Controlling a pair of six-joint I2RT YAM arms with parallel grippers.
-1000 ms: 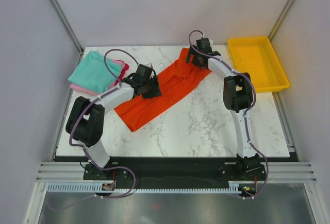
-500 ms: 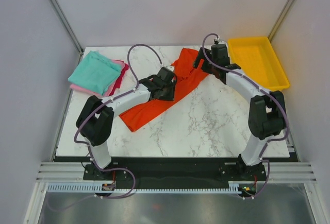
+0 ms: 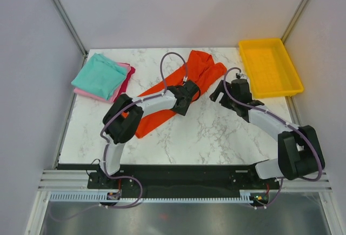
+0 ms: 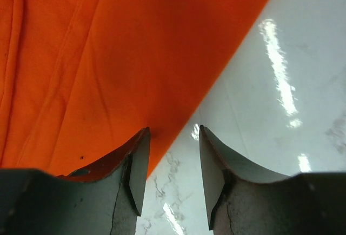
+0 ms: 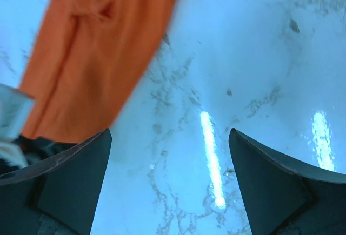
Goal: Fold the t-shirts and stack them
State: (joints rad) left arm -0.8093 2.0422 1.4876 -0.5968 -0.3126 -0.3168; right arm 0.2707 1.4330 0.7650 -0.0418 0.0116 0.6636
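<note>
The orange-red t-shirt [image 3: 162, 102] lies as a long folded strip running diagonally across the marble, its far end bunched near the back. My left gripper [image 3: 190, 93] hovers over the strip's right edge. In the left wrist view, the left gripper [image 4: 173, 133] stands open, with bare marble between the fingers and the orange-red t-shirt's [image 4: 108, 56] edge under the left finger. My right gripper [image 3: 217, 93] is wide open over marble just right of the shirt; the right wrist view shows the right gripper [image 5: 170, 135] empty and the shirt [image 5: 97, 46] at upper left. The teal t-shirt [image 3: 99, 75] lies folded on the pink t-shirt [image 3: 127, 76] at back left.
A yellow plastic tray [image 3: 294, 81] sits at the back right corner. The marble table [image 3: 216, 138] ends at a black rail along the near side where both arm bases stand. Grey walls close in the back and sides.
The left gripper has slid right along the orange-red shirt to its right edge. The right gripper has come forward off the shirt's far end onto bare marble. The far end now lies bunched.
</note>
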